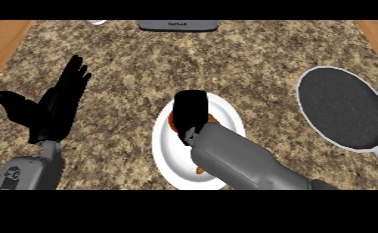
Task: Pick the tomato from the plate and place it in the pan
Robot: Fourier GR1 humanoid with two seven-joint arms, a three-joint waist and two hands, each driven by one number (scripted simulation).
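Note:
A white plate (225, 111) lies at the middle of the granite counter. My right hand (190, 109) is down over the plate, covering most of the tomato (171, 121), of which only a reddish-orange sliver shows at the hand's left edge and by the wrist. The hand's fingers curl down round the tomato. The dark pan (338, 108), round with a light rim, lies at the right, apart from the plate. At the left edge my left hand (59, 104) rests open with fingers up.
A grey flat appliance (178, 25) sits at the counter's far edge. A small white object (97, 22) shows at the far left. Wooden strips border the counter at both upper corners.

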